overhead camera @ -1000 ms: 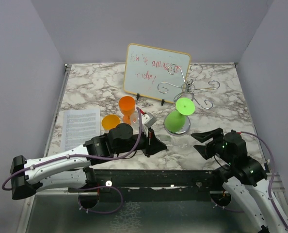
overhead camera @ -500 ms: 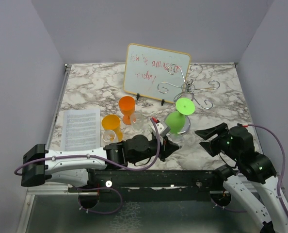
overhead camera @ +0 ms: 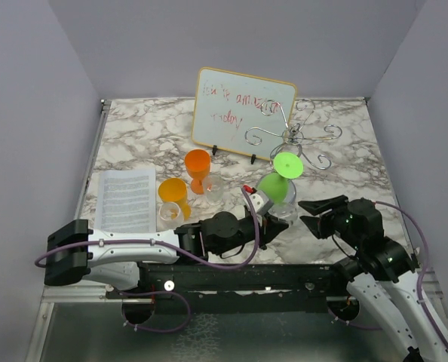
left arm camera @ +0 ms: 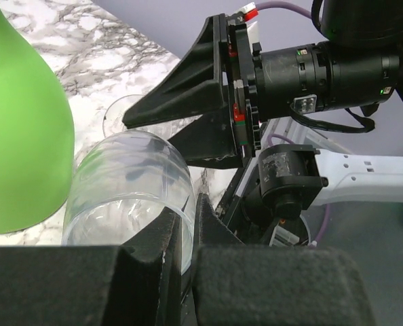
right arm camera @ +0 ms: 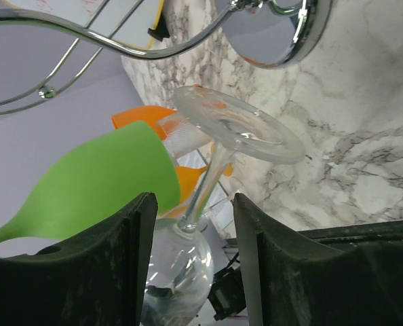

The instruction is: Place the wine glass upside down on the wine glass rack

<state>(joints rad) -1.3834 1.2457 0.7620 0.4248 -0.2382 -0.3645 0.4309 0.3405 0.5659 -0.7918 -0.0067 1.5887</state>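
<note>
My left gripper (overhead camera: 274, 214) is shut on the rim of a clear wine glass (overhead camera: 285, 211), holding it tilted in front of the rack's base. In the left wrist view my left gripper (left arm camera: 188, 212) pinches the rim beside the bowl (left arm camera: 127, 183). My right gripper (overhead camera: 317, 215) is open just right of it. In the right wrist view the glass's stem (right arm camera: 212, 178) and foot (right arm camera: 239, 125) lie between the open fingers of my right gripper (right arm camera: 193, 207), untouched. The silver wine glass rack (overhead camera: 290, 134) stands at the back right. A green wine glass (overhead camera: 275, 185) hangs upside down on it.
A whiteboard (overhead camera: 243, 117) stands behind the rack. Two orange cups (overhead camera: 197, 162) and two small clear glasses (overhead camera: 213, 188) sit left of centre. A printed sheet (overhead camera: 124, 197) lies at the left. The rack's shiny base (right arm camera: 276, 34) is close above the glass's foot.
My left arm has swung right, bringing its gripper from the table's middle to just below the green glass. My right gripper has shifted slightly towards it.
</note>
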